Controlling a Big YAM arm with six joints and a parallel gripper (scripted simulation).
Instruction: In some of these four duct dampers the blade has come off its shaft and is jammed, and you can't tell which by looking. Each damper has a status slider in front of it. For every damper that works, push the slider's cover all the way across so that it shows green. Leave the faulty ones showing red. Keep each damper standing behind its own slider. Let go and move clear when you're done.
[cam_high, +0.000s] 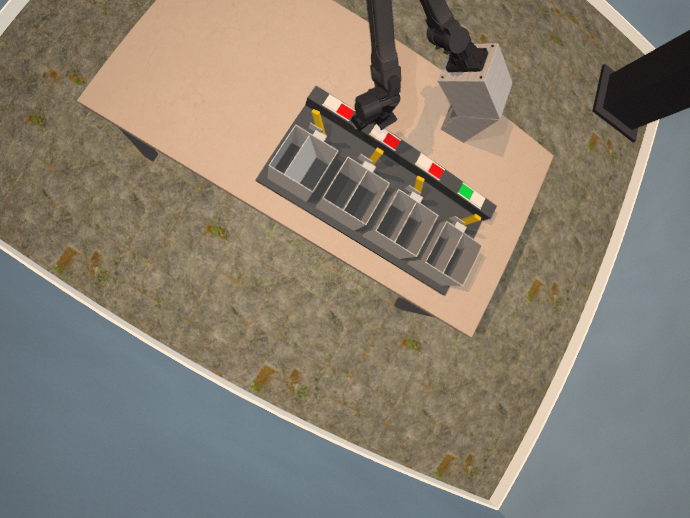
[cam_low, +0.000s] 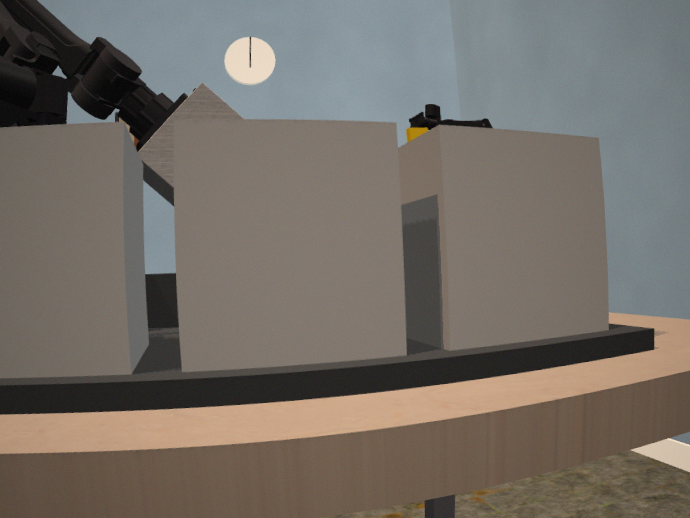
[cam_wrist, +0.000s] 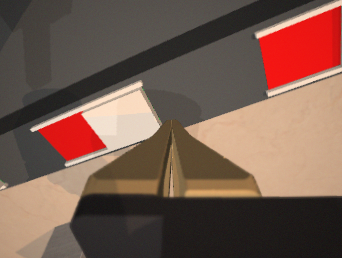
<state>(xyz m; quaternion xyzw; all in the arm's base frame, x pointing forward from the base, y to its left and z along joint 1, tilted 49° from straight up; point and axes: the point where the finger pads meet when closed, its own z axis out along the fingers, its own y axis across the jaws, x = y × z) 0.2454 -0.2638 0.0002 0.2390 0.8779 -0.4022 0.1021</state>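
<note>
Four grey open-topped dampers (cam_high: 302, 192) (cam_low: 289, 239) stand in a row on a dark base, each behind its own slider, with yellow handles (cam_high: 317, 119) at differing angles. In the top view the first slider (cam_high: 345, 112), second slider (cam_high: 391, 141) (cam_wrist: 70, 137) and third slider (cam_high: 435, 170), counted from the left, show red. The fourth slider (cam_high: 465, 191) shows green. My gripper (cam_wrist: 171, 128) is shut and empty, its tips beside the outer end of the second slider's white cover (cam_wrist: 125, 117). The top view hides the fingertips under the hand.
The first slider's red (cam_wrist: 305, 47) shows at the right in the wrist view. The arm (cam_high: 381, 41) reaches over the sliders from its grey pedestal (cam_high: 473, 94) at the table's back. The dampers stand near the opposite table edge.
</note>
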